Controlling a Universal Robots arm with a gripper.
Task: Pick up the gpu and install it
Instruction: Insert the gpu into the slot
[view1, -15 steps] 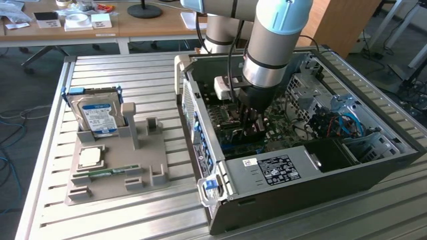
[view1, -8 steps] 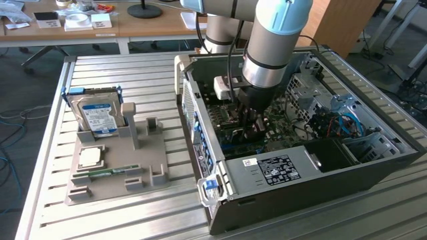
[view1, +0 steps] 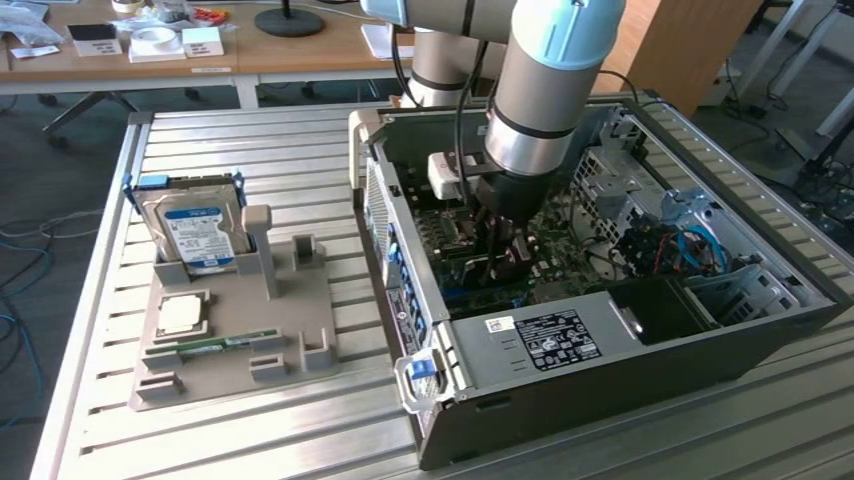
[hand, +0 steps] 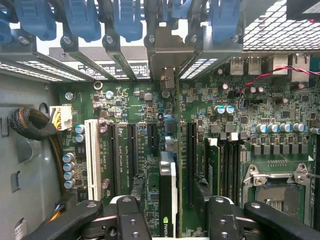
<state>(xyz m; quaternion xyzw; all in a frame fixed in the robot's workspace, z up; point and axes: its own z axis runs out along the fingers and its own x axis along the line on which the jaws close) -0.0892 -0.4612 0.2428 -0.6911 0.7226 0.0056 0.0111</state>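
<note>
Desk: ribbed metal slat top.
Grey fixture tray sits on it toward the exterior view's left; open PC case lies on its side on the exterior view's right, just beside the tray, not touching.

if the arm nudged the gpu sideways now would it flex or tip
The gpu stands edge-on in a motherboard slot, between the open gripper fingers, so it would probably resist tipping. It looks like a thin rigid board: likely stiff. Sideways force might strain the slot.
</note>
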